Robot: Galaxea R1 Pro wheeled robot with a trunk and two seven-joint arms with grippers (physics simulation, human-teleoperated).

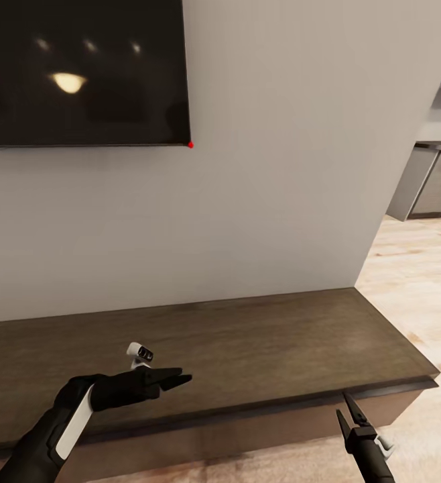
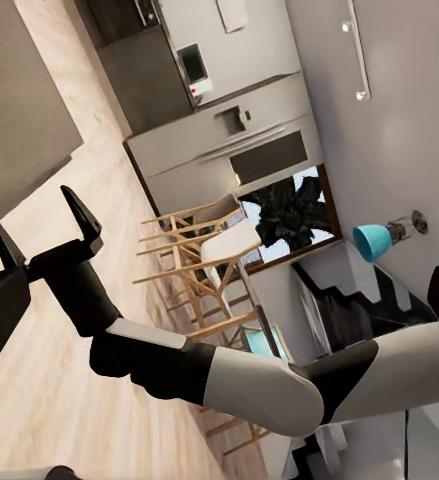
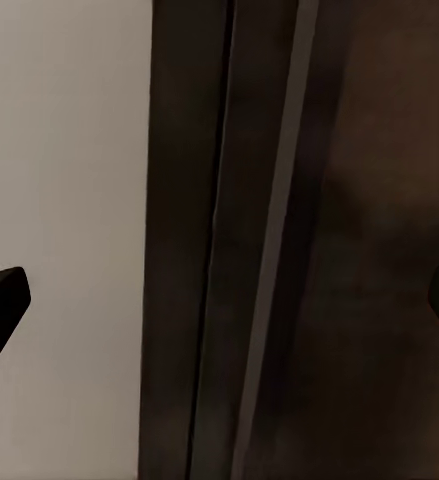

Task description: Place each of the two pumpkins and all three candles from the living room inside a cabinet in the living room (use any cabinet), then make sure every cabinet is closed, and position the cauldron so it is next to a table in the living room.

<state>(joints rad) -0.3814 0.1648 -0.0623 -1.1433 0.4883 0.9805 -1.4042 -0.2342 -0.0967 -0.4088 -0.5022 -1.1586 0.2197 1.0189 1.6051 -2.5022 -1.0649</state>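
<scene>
Dark TV (image 1: 80, 70) on grey wall (image 1: 281, 168), light wood floor (image 1: 415, 282) and kitchen units far right. Long low brown cabinet (image 1: 247, 342) against wall, front shut. Left gripper (image 1: 177, 379) over cabinet top, fingers spread apart. Right gripper (image 1: 349, 410) at cabinet's front edge, fingers spread apart.

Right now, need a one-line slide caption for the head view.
Both arms poised at the low dark-brown cabinet under a wall-mounted TV: left gripper over its top, right gripper, open, at its front edge.

One cabinet (image 1: 247, 335), one wall TV (image 1: 80, 70), two grippers: left (image 1: 180, 378), right (image 1: 346, 410)
</scene>
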